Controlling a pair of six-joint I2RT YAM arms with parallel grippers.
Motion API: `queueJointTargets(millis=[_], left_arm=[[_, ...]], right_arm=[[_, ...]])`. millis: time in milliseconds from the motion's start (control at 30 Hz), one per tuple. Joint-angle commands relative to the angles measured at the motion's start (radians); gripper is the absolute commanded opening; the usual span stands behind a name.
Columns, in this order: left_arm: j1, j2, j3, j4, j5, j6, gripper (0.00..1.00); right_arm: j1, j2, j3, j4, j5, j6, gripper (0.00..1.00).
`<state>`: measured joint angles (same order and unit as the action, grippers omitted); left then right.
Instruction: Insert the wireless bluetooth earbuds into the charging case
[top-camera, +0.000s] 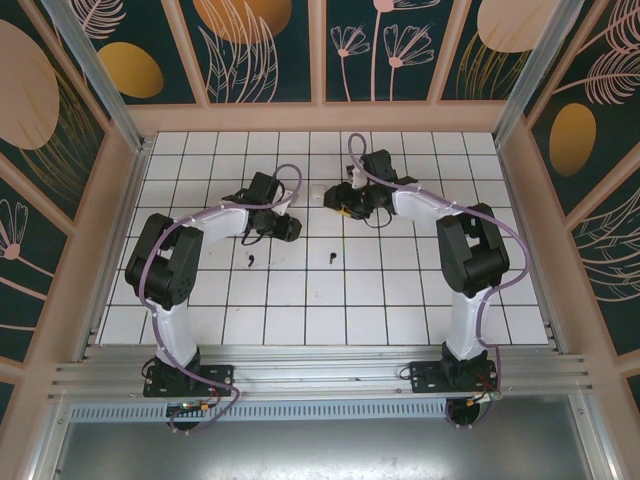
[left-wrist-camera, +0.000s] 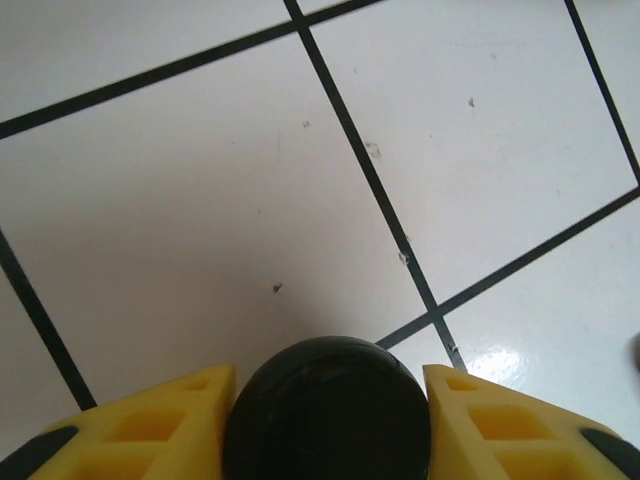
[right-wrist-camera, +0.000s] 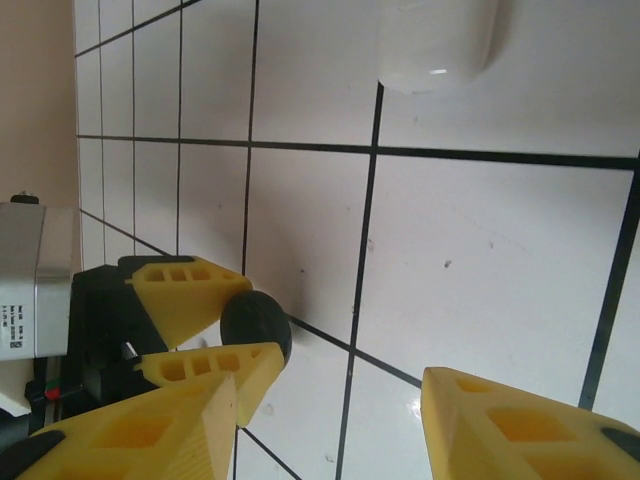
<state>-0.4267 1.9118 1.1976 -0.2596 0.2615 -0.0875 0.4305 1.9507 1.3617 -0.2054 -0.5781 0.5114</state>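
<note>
Left gripper (left-wrist-camera: 328, 385) clamps the round black puck (left-wrist-camera: 330, 425). Right gripper (right-wrist-camera: 335, 390) stands open, empty, beside it. Two black earbuds (top-camera: 250, 260) (top-camera: 331, 258) lie near the puck.

A tabletop (top-camera: 330, 300) of glossy white tiles with dark grout lies mid-frame. Walls (top-camera: 270, 50) of dark teal panels, printed with pink line-drawn flowers and orange ovals, close it in at the top, left and right, framed in pale peach strips. Aluminium rails (top-camera: 320, 375) cross the lower frame, with a grey metal sheet (top-camera: 320, 450) beneath.
</note>
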Motion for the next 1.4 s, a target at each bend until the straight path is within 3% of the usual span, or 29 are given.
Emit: queueJointTargets(millis=[0, 233, 633, 800, 933, 1067, 1233, 1267, 1367], left_arm=[[-0.001, -0.036, -0.015, -0.031, 0.042, 0.071, 0.45], [0.0, -0.023, -0.001, -0.039, 0.039, 0.088, 0.48], [0.003, -0.089, -0.018, 0.013, 0.014, 0.041, 0.66], [0.085, -0.174, -0.093, 0.06, -0.001, -0.135, 0.66], [0.194, -0.284, -0.231, 0.132, 0.082, -0.295, 0.66], [0.235, -0.354, -0.322, 0.141, 0.134, -0.344, 0.66], [0.255, -0.415, -0.398, 0.174, 0.156, -0.383, 0.66], [0.261, -0.423, -0.41, 0.186, 0.16, -0.393, 0.66], [0.284, -0.439, -0.436, 0.221, 0.181, -0.415, 0.66]], right_arm=[[-0.003, -0.045, -0.027, 0.027, -0.029, 0.011, 0.51], [-0.002, -0.043, -0.029, 0.01, -0.023, -0.008, 0.51], [0.003, -0.003, 0.085, -0.127, -0.018, -0.197, 0.49], [0.049, 0.024, 0.153, -0.201, -0.033, -0.433, 0.54], [0.146, 0.067, 0.236, -0.323, 0.153, -0.669, 0.57], [0.25, 0.119, 0.277, -0.372, 0.319, -0.856, 0.62], [0.283, 0.196, 0.382, -0.412, 0.286, -0.966, 0.68], [0.287, 0.22, 0.416, -0.432, 0.286, -0.981, 0.76], [0.3, 0.288, 0.507, -0.498, 0.307, -1.019, 0.8]])
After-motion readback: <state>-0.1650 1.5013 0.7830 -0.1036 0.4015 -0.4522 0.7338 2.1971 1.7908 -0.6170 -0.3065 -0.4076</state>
